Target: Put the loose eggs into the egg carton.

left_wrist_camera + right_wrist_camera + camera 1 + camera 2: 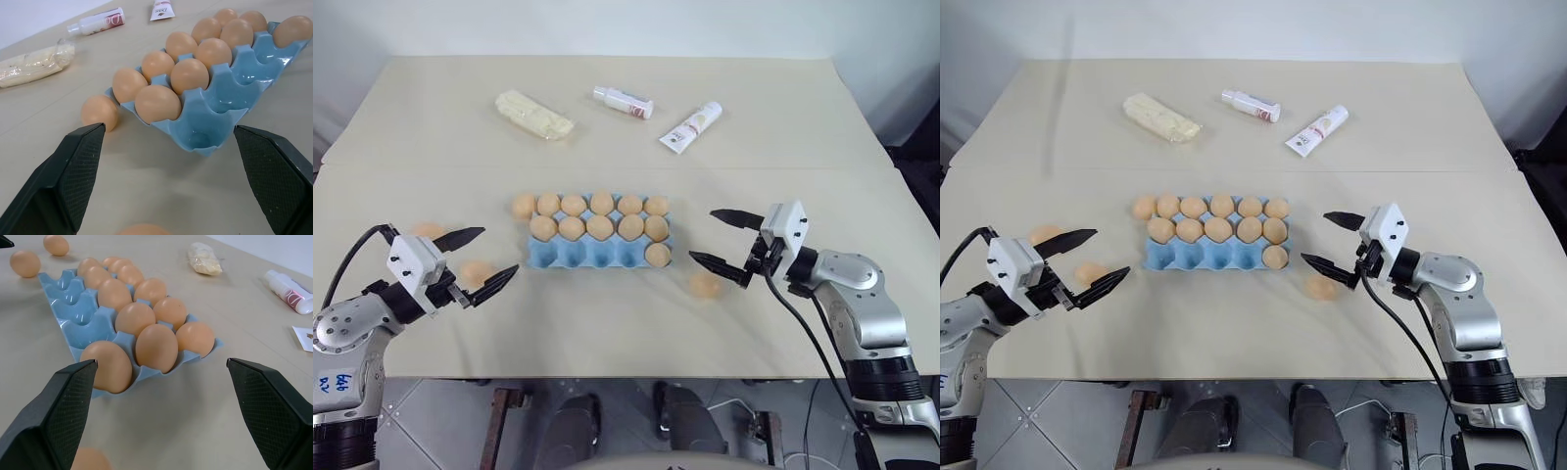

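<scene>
From the head views, the carton (pixel 592 253) lies mid-table with its long axis running left to right; the far row and middle row hold eggs, and the near row has one egg (pixel 658 255) in its rightmost cup, the other four cups bare. Loose eggs lie on the table: one (pixel 523 205) touching the carton's far-left corner, two at left (pixel 429 231) (pixel 475 271) near the left gripper (pixel 491 261), and one (pixel 705 285) just right of the carton's near-right corner, by the right gripper (pixel 720 238). Both grippers hover level, pointing inward at the carton, jaws spread wide and holding nothing. A packet (pixel 534 115), a bottle (pixel 623 102) and a tube (pixel 691 127) lie far back. In the left wrist view, the carton (pixel 215 125) stretches away between the parted fingers (pixel 73 171). In the right wrist view, the carton (pixel 85 316) runs away lengthwise, two loose eggs (pixel 25 263) beyond its far end.
</scene>
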